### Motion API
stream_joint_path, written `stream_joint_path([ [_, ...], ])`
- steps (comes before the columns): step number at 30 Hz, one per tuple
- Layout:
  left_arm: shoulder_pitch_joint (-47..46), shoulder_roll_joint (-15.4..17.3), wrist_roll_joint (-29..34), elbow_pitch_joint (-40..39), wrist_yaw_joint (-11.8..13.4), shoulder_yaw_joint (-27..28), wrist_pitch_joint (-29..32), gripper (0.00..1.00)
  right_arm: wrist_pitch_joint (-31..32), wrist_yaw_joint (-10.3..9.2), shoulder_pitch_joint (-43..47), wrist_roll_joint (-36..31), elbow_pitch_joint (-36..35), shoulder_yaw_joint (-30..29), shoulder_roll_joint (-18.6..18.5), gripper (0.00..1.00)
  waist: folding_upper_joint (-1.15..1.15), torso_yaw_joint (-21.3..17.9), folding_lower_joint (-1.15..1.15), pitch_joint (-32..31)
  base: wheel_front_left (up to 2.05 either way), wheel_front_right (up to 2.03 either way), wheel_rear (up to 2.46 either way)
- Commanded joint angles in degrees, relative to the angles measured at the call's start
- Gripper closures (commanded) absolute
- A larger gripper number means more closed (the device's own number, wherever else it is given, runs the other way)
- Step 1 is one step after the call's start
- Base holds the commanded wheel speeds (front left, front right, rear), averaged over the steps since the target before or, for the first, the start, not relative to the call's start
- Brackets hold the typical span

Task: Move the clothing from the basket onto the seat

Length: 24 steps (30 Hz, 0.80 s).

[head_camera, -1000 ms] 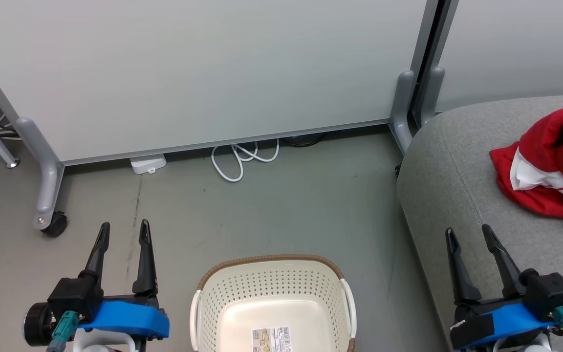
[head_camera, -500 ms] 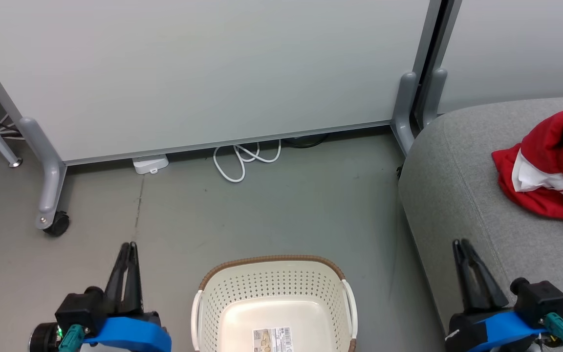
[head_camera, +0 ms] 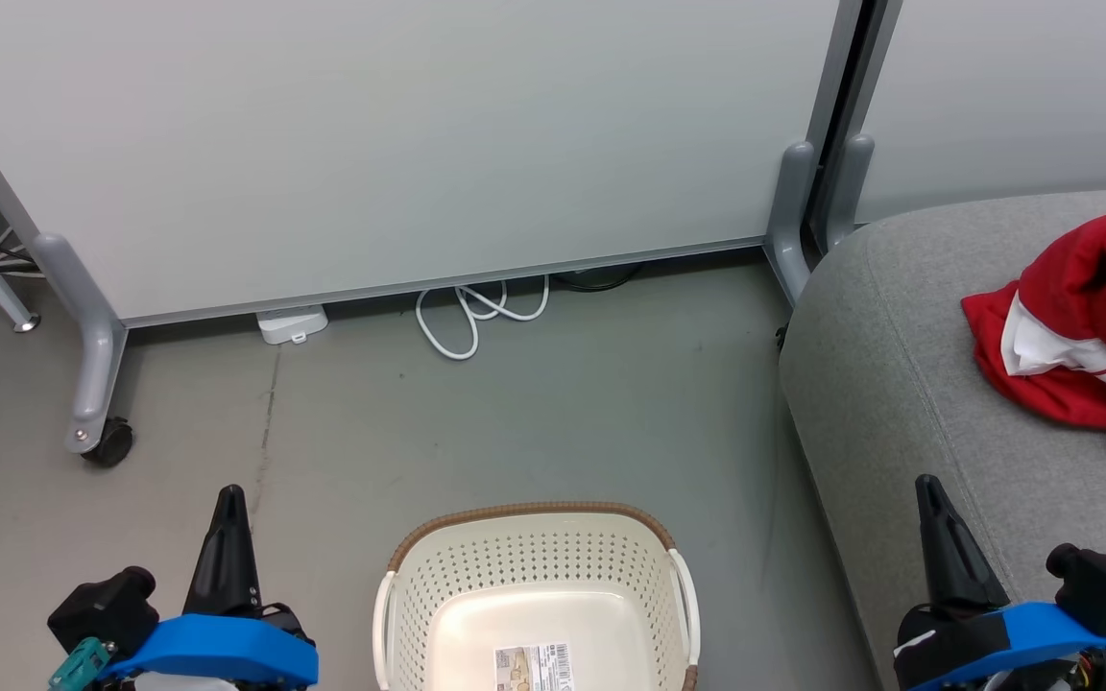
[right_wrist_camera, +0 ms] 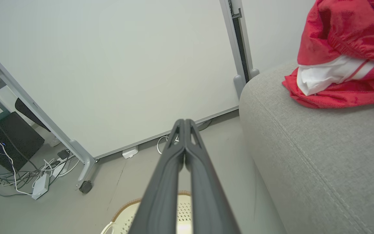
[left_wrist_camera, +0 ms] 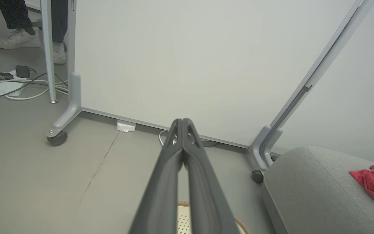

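The cream perforated basket (head_camera: 534,557) with a brown rim stands on the floor at the bottom middle, holding nothing but a label on its base. Red clothing (head_camera: 1086,326) with white lining lies bunched on the grey seat (head_camera: 899,384) at the right, also seen in the right wrist view as the clothing (right_wrist_camera: 346,52) on the seat (right_wrist_camera: 320,156). My left gripper (head_camera: 229,499) is shut and holds nothing, left of the basket. My right gripper (head_camera: 927,489) is shut and holds nothing, over the seat's front edge. Both wrist views show the fingers pressed together, the left gripper (left_wrist_camera: 182,122) and the right gripper (right_wrist_camera: 184,122).
A white partition panel (head_camera: 399,144) on castor feet (head_camera: 97,437) stands behind the basket, with a white cable coil (head_camera: 476,307) and a small white box (head_camera: 292,321) at its base. A person's shoes (left_wrist_camera: 21,37) and loose cables (left_wrist_camera: 11,84) lie beyond the panel at the left.
Both grippers have gone from open to shut and have drawn back toward the bottom of the head view. The clothing and basket have not moved.
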Motion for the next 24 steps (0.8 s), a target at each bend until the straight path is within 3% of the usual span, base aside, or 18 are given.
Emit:
stream_joint_path([
  [1,-1.65,0.16,-3.39,-1.19,-0.09,0.47,0.67,1.00,0.70,0.00,-1.33,3.44,-0.85,-0.44,0.02,1.00,0.00,-0.05,0.00,-0.01,0.00,0.00,0.00],
  [24,-2.56,0.19,-22.96,-1.91,-0.21,1.63,5.50,1.00,5.62,0.00,-2.44,22.73,-0.71,-1.88,0.21,1.00,0.00,-0.52,0.00,-0.14,0.00,0.00,0.00],
])
